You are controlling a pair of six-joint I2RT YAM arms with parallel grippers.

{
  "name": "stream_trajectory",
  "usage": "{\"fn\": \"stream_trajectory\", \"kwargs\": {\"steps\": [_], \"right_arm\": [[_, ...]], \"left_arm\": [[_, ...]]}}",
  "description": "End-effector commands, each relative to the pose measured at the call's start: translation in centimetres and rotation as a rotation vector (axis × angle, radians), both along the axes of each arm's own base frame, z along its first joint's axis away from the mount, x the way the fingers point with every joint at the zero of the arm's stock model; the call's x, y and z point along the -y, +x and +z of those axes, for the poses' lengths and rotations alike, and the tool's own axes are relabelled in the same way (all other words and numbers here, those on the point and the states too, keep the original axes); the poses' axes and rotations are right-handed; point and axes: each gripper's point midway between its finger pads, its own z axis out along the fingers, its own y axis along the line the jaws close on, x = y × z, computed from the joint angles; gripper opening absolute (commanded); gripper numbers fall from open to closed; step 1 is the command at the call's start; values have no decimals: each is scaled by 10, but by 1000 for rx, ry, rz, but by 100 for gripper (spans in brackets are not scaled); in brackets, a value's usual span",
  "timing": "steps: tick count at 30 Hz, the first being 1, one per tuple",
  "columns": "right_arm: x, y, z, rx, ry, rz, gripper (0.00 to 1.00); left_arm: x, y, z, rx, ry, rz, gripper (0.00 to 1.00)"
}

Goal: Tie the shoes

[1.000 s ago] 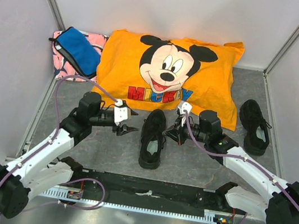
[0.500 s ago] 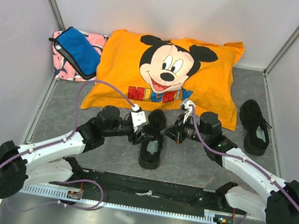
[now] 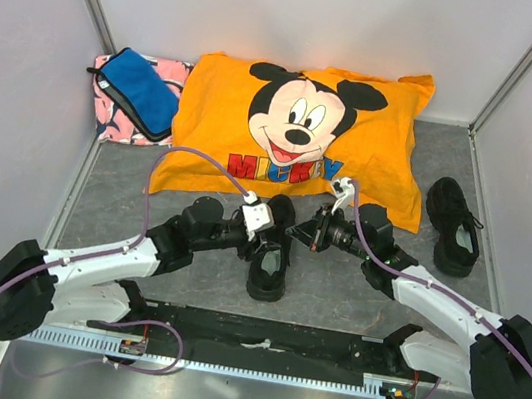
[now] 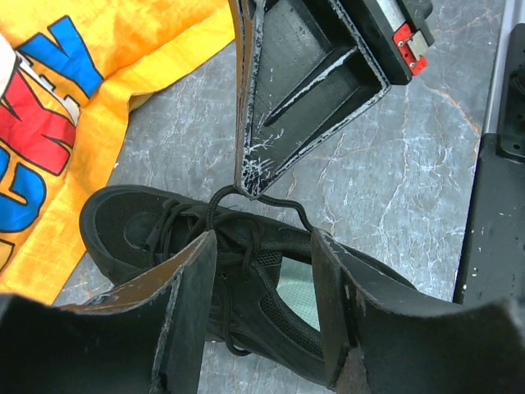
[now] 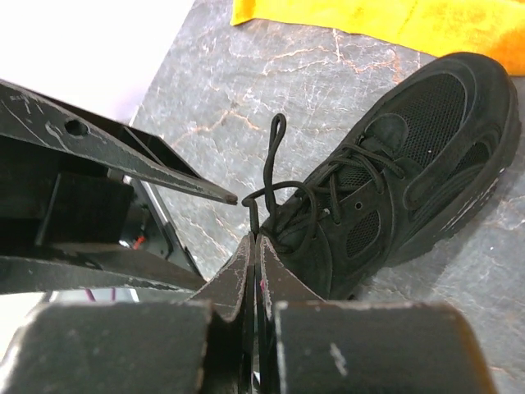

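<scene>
One black shoe point(image 3: 270, 261) lies on the grey floor in the middle, toe toward the pillow. It also shows in the left wrist view point(image 4: 271, 287) and the right wrist view point(image 5: 418, 172). My right gripper point(image 3: 298, 233) is shut on a thin black lace point(image 5: 274, 152) at the shoe's right side; its tip point(image 5: 255, 240) pinches the loop. My left gripper point(image 3: 267, 237) is open over the shoe's lacing, its fingers point(image 4: 194, 295) straddling the tongue, empty. The lace loop point(image 4: 271, 199) hangs from the right gripper's tip. The second shoe point(image 3: 453, 225) lies at the right.
An orange Mickey pillow point(image 3: 297, 134) lies behind the shoes, its front edge close to the middle shoe's toe. A blue pouch point(image 3: 139, 90) on pink cloth sits at the back left. A black rail point(image 3: 264, 339) runs along the near edge. Walls stand on both sides.
My left arm has swung right, from beside the middle shoe to over its lacing, jaws still open. My right gripper has turned almost in place, staying shut.
</scene>
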Motion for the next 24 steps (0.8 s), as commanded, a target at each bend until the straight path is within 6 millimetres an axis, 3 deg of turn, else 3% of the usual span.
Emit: {"fn": "stream_trajectory", "kwargs": {"steps": [1, 24], "right_arm": [[-6, 3, 11, -23, 75, -41, 0], [-12, -5, 11, -15, 93, -26, 0]], "left_arm": [[3, 6, 7, -19, -60, 51, 57], [5, 9, 12, -22, -109, 71, 70]]}}
